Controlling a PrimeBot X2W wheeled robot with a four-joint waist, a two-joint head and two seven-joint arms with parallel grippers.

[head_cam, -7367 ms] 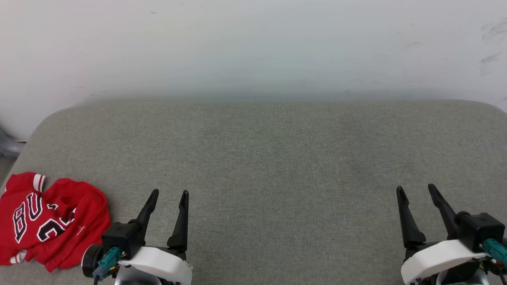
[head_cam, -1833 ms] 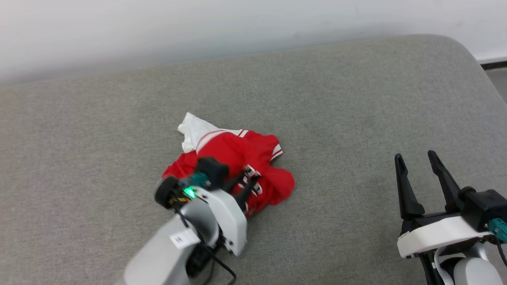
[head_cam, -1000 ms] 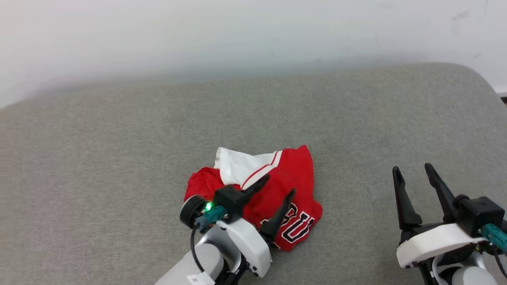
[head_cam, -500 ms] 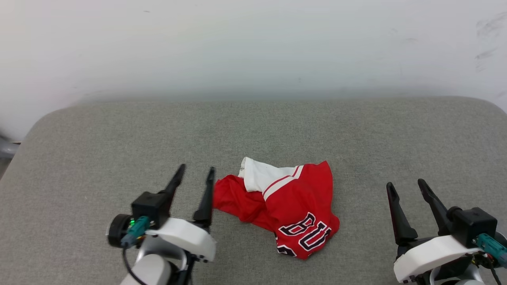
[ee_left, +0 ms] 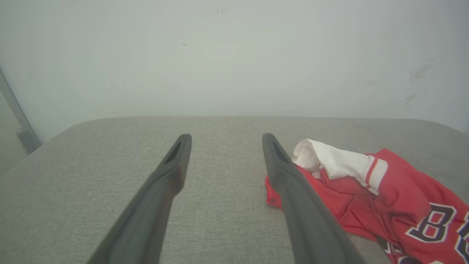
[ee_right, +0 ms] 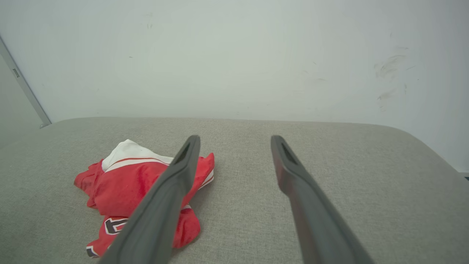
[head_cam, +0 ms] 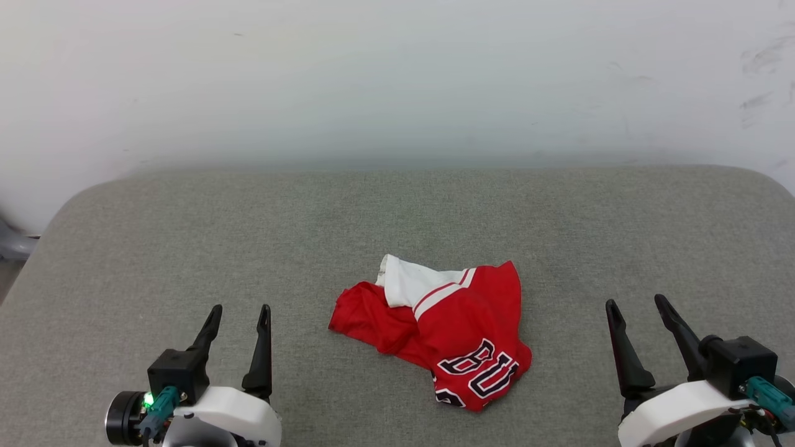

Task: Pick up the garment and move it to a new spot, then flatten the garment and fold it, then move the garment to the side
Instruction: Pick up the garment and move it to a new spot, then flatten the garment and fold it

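Observation:
The garment (head_cam: 447,329) lies crumpled near the middle of the grey cushioned surface (head_cam: 397,217), red with a white sleeve on top and black white-outlined letters at its near end. My left gripper (head_cam: 239,313) stands open at the lower left, well clear of the cloth. At the lower right my right gripper (head_cam: 636,305) is open too, with nothing between its fingers. In the left wrist view the garment (ee_left: 370,194) lies right of the open left gripper (ee_left: 223,138). In the right wrist view the garment (ee_right: 128,179) lies left of, and partly behind, the open right gripper (ee_right: 235,138).
A white wall (head_cam: 397,81) rises behind the cushion's far edge. The cushion's rounded corners show at the far left (head_cam: 81,192) and far right (head_cam: 764,177). A grey object (head_cam: 12,239) stands beyond the left edge. Bare cushion lies on both sides of the garment.
My left gripper has let go of the garment and drawn back to the lower left. The garment stays crumpled mid-cushion. The head camera has swung back to face the wall.

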